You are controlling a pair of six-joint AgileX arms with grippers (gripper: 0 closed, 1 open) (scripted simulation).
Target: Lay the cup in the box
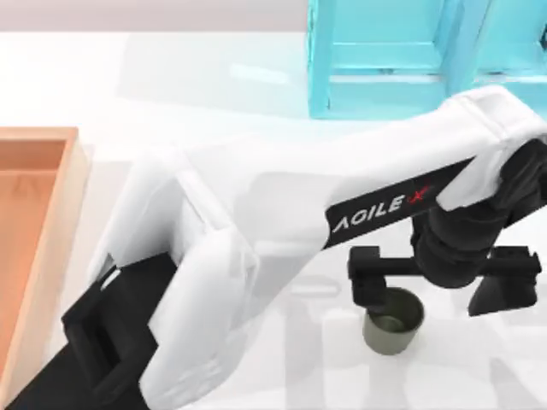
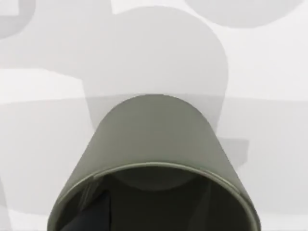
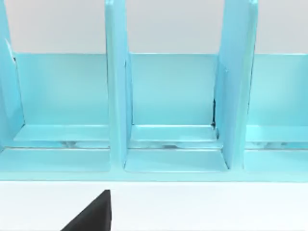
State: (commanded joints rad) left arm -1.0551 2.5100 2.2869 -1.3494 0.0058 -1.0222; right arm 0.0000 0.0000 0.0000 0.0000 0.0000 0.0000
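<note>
The left pincer (image 1: 432, 307) hung over the right part of the worktop (image 1: 256, 102), its jaws spread wide and gripping nothing. The cup (image 1: 394, 322) stood upright just below it, mouth up, its long axis vertical. It was not centred between the jaws: it sat under the jaw nearer the box side, while the other jaw stood well clear to the right. In the left wrist view a dark shape, probably that nearer finger (image 2: 91, 216), showed within the cup's (image 2: 154, 144) mouth. That suggested a grip on the wall, one jaw inside and one outside, and the far jaw had a long way to close.

The box (image 1: 75, 196) lay at the worktop's left edge, well apart from the cup, so the carry would run leftward across the worktop. The left arm was plainly the nearer. The right arm was parked facing the light-blue shelf frame (image 3: 163, 96).

The only legible writing was the "AGILE X" lettering (image 1: 380, 209), white on a black band of the left arm.
</note>
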